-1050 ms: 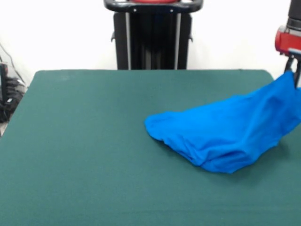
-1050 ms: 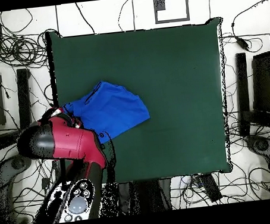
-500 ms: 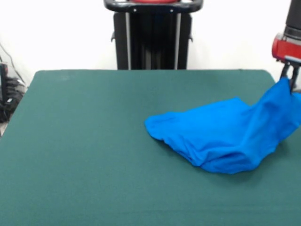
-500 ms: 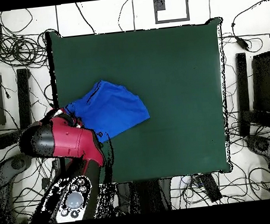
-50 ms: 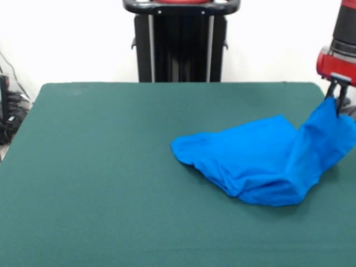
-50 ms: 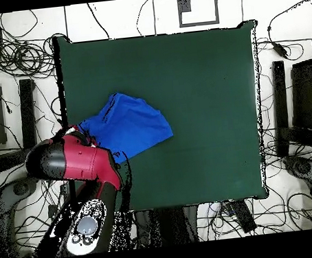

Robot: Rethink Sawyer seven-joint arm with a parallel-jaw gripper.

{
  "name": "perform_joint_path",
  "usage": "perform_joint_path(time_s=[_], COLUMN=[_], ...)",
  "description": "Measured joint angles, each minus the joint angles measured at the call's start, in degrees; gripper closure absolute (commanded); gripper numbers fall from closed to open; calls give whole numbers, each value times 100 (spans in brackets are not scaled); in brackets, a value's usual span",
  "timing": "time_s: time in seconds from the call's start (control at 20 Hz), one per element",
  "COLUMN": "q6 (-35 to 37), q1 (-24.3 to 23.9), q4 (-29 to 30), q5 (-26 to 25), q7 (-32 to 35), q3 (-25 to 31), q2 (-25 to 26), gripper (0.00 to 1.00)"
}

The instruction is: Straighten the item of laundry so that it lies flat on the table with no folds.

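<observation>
The item of laundry (image 5: 267,161), a bright blue T-shirt, lies bunched on the right half of the green table (image 5: 111,167). Its right end rises in a peak to my gripper (image 5: 332,99), which is shut on the cloth at the table's right edge. The raised part is creased and the low part folds over itself. In the overhead view the item of laundry (image 6: 131,127) sits near the table's (image 6: 195,82) left edge. The red arm (image 6: 72,160) covers its lower left corner and hides the gripper there.
Bundles of cables (image 6: 12,53) lie on the floor around the table. A dark stand (image 6: 281,107) is beside the table's right side in the overhead view. A black pedestal (image 5: 181,41) stands behind the far edge.
The gripper has moved a little left and down along the table's right edge with the cloth in it. The lifted peak has lowered and the shirt has slackened.
</observation>
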Motion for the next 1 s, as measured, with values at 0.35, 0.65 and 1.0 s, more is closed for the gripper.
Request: perform_joint_path(time_s=[0.35,0.65,1.0], q6=[0,0,0], q1=[147,326,332], q4=[-28,-93,-109], q5=[7,90,190], q7=[0,1,1], q3=[-60,-156,-157], q2=[97,222,235], gripper=[0,0,0])
